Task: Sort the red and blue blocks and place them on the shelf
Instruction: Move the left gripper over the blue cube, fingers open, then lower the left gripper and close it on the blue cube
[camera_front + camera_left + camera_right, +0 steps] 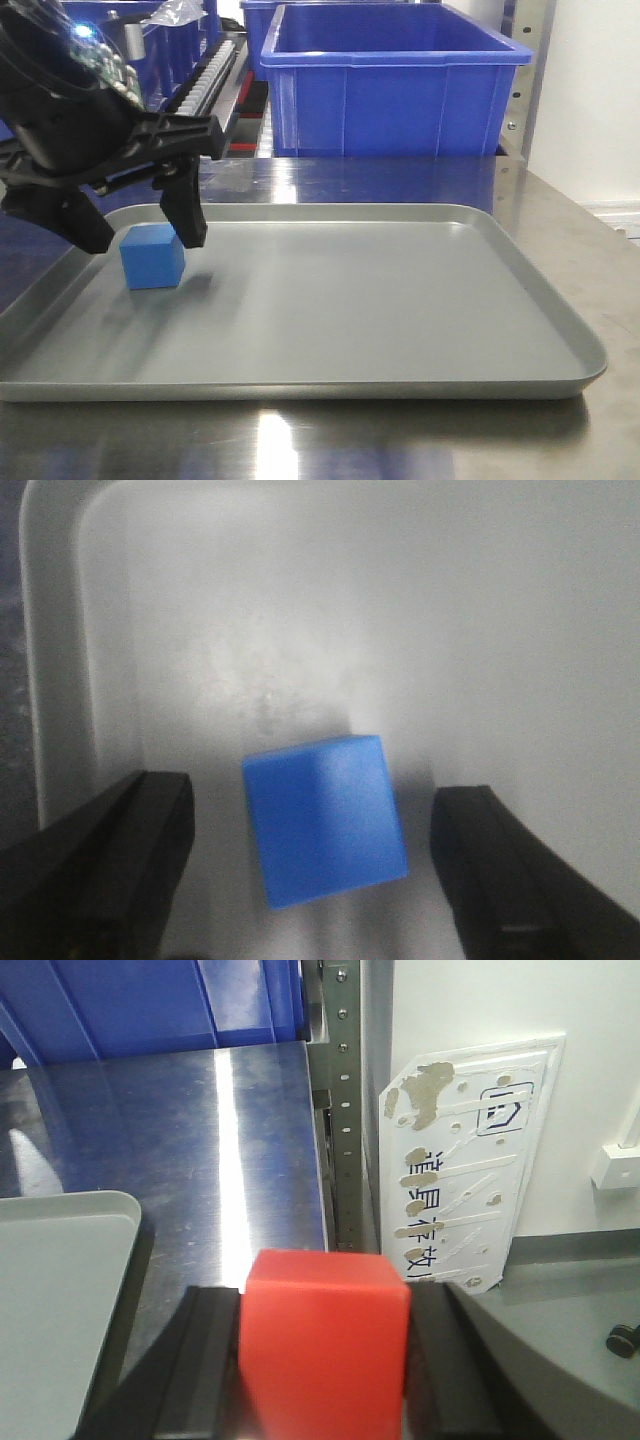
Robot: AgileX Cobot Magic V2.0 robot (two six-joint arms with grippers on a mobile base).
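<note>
A blue block lies on the grey tray near its left rim. My left gripper is open just above it, one finger on each side. In the left wrist view the blue block sits between the two black fingers with a gap on each side. My right gripper is shut on a red block and holds it over the steel table's right part, beside the tray's corner. The right gripper is out of the front view.
A large blue bin stands behind the tray, with more blue bins at the back left. A perforated steel upright and a white panel with writing stand at the table's right edge.
</note>
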